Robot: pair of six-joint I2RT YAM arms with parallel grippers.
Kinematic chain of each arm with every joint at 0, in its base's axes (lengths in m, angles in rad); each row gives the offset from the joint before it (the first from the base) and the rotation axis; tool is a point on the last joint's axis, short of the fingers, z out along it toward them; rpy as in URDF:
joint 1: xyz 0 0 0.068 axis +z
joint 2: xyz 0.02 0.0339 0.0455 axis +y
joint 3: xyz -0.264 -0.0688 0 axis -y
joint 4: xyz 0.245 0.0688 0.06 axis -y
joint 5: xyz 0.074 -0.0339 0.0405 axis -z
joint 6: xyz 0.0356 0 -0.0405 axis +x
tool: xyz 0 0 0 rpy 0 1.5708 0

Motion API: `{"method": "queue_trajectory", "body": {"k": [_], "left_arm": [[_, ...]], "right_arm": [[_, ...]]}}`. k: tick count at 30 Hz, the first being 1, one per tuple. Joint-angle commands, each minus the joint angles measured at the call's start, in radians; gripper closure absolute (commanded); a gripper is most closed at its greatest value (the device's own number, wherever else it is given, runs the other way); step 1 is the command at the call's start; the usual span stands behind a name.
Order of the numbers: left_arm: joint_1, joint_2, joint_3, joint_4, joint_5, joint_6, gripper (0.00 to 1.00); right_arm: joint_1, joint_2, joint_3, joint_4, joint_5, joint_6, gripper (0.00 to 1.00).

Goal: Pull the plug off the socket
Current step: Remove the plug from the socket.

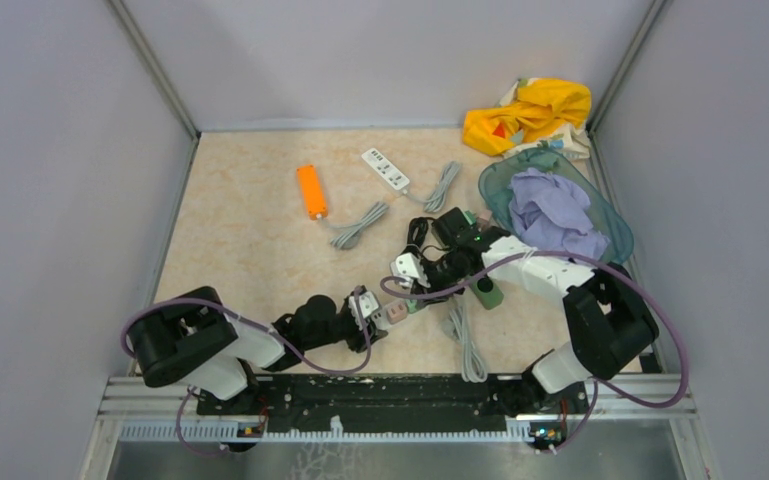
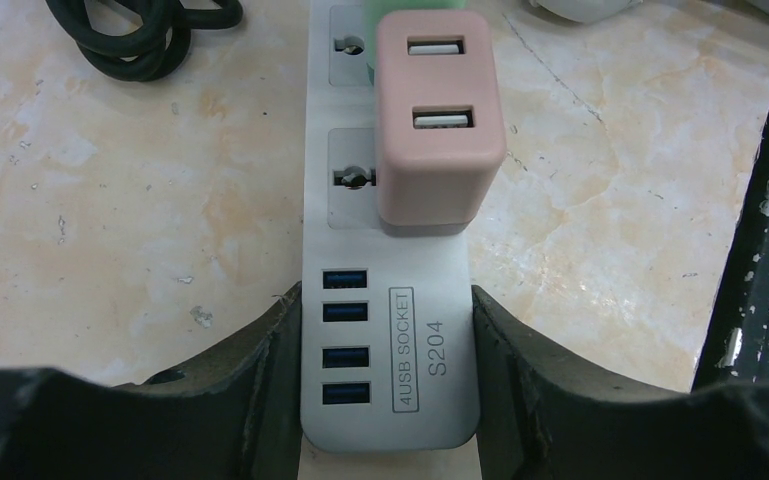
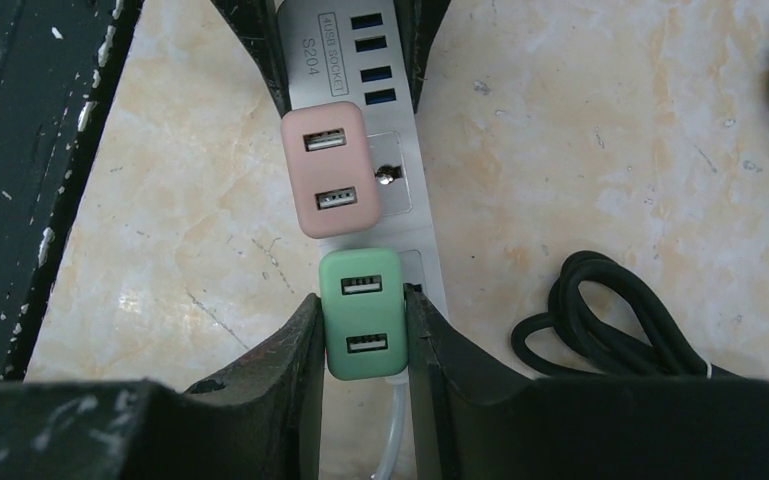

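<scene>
- So, your left gripper [image 2: 388, 370] is closed on the USB end of the grey power strip [image 2: 440, 300], a finger pressed against each long edge, pinning it to the worktop [image 1: 250, 230].
- Your right gripper [image 3: 363, 340] is closed on the green charger plug [image 3: 360, 310]. Its fingers [image 3: 300, 350] sit against the plug's two sides with no gap that I can see.
- The green charger plug sits in the socket farthest from the USB ports, near the cord end. It looks fully seated, with its base flush on the strip.
- The pink charger plug [image 3: 328, 170] stands in the next socket, just beside the green one, and neither gripper touches it.
- By my reading, the bracing and the grasp are both done. The pull itself is not: nothing has lifted, so the task's main step is left to you.
- You will likely want to draw the plug straight away from the strip's face while the left gripper holds the strip down. A tilted pull may drag the strip or knock the pink plug.
- The worktop is a beige, marble-patterned sheet, scuffed and speckled in the wrist views, and it seems smooth enough for the strip to slide if it is let go.
- A coiled black cable [image 3: 610, 320] lies near the strip on the right gripper's side, apart from it.
- Farther back lie an orange power strip [image 1: 311, 191] and a white power strip [image 1: 385, 169] with grey cords. A green basket [image 1: 612, 225] holds a lilac cloth [image 1: 557, 205], and a yellow cloth [image 1: 530, 112] fills the far corner.
- Plain grey walls [image 1: 60, 150] enclose the cell on three sides.
</scene>
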Motion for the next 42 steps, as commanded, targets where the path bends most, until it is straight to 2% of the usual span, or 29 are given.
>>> {"method": "queue_trajectory", "body": {"k": [1, 4, 9, 12, 14, 17, 19, 24, 29, 31, 33, 36, 39, 42], "left_arm": [[0.0, 0.025, 0.011, -0.003, 0.048, -0.056, 1.0], [0.006, 0.017, 0.002, 0.002, 0.053, -0.061, 1.0], [0.013, 0.014, 0.002, 0.004, 0.059, -0.062, 1.0], [0.013, 0.019, 0.005, 0.006, 0.063, -0.065, 1.0], [0.013, 0.028, 0.01, 0.001, 0.065, -0.066, 1.0], [0.013, 0.041, 0.019, -0.008, 0.069, -0.065, 1.0], [0.014, 0.044, 0.016, -0.009, 0.067, -0.07, 1.0], [0.022, 0.042, 0.008, -0.013, 0.072, -0.063, 1.0], [0.046, 0.037, 0.013, -0.03, 0.094, -0.063, 1.0], [0.052, 0.031, 0.018, -0.043, 0.097, -0.062, 1.0], [0.053, 0.028, 0.025, -0.058, 0.098, -0.061, 1.0], [0.054, 0.036, 0.04, -0.082, 0.101, -0.055, 1.0], [0.054, 0.045, 0.055, -0.116, 0.101, -0.046, 1.0], [0.056, 0.048, 0.055, -0.127, 0.099, -0.041, 1.0]], "right_arm": [[-0.051, -0.024, 0.006, 0.131, -0.058, 0.02, 1.0], [-0.066, -0.036, -0.001, 0.046, -0.052, -0.1, 1.0], [-0.057, -0.002, 0.026, -0.158, -0.215, -0.296, 1.0], [0.002, -0.006, 0.018, -0.098, -0.243, -0.232, 1.0], [0.041, -0.022, 0.011, 0.009, -0.223, -0.082, 1.0], [0.044, -0.027, 0.03, 0.113, -0.199, 0.086, 1.0], [0.019, -0.029, 0.04, 0.116, -0.177, 0.101, 1.0], [-0.106, -0.05, 0.027, 0.049, -0.211, 0.012, 1.0], [-0.104, -0.05, 0.014, -0.115, -0.286, -0.202, 1.0], [-0.081, -0.043, 0.025, -0.144, -0.295, -0.23, 1.0], [-0.051, -0.045, 0.024, -0.099, -0.295, -0.177, 1.0], [-0.005, -0.058, -0.004, 0.078, -0.259, 0.043, 1.0], [-0.012, -0.066, -0.018, 0.261, -0.13, 0.239, 1.0], [-0.097, -0.067, -0.012, 0.266, -0.173, 0.253, 1.0]]}}
